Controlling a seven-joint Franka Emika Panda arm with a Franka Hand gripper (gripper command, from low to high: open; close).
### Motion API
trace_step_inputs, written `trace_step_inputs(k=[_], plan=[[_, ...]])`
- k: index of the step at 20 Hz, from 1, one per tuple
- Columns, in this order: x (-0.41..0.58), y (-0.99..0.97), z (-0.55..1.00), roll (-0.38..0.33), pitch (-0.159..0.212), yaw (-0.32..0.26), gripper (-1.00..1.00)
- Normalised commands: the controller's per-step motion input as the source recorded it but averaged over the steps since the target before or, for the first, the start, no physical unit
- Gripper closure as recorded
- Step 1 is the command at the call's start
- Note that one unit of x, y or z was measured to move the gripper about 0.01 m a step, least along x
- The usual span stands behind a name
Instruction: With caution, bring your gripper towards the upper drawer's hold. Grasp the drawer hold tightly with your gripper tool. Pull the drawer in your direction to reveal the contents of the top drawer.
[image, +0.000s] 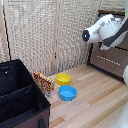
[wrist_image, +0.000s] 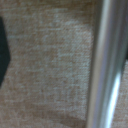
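Observation:
In the wrist view, the silver bar of the upper drawer's hold (wrist_image: 106, 65) fills one side of the picture, very close and blurred. Behind it is the tan, woven-looking front of the top drawer (wrist_image: 50, 65). A dark shape (wrist_image: 2, 50) at the picture's edge may be a finger. It is too blurred to tell, but the jaws are open. In the exterior view, the white arm (image: 107, 29) reaches across the dark dresser (image: 114, 12) on the right. It hides the gripper and most of the top drawer.
Below the arm, another drawer front (image: 114, 64) with its own thin bar (image: 106, 58) shows. On the wooden surface lie a yellow bowl (image: 63, 78), a blue bowl (image: 67, 92) and a patterned packet (image: 44, 83). A black bin (image: 20, 97) stands at the exterior view's left. Behind stands a woven screen (image: 40, 35).

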Motion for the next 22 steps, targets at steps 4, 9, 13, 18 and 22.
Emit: trace_step_inputs(k=[4, 9, 13, 18, 22], plan=[[-0.229, -0.13, 0.21, -0.083, -0.032, 0.082, 1.0], [-0.014, -0.21, 0.0, 0.018, 0.0, 0.007, 1.0], [0.014, -0.04, 0.0, 0.021, 0.006, 0.0, 1.0], [0.003, 0.31, 0.02, 0.085, 0.0, 0.0, 1.0], [0.001, 0.61, 0.01, 0.125, 0.0, 0.038, 1.0]])
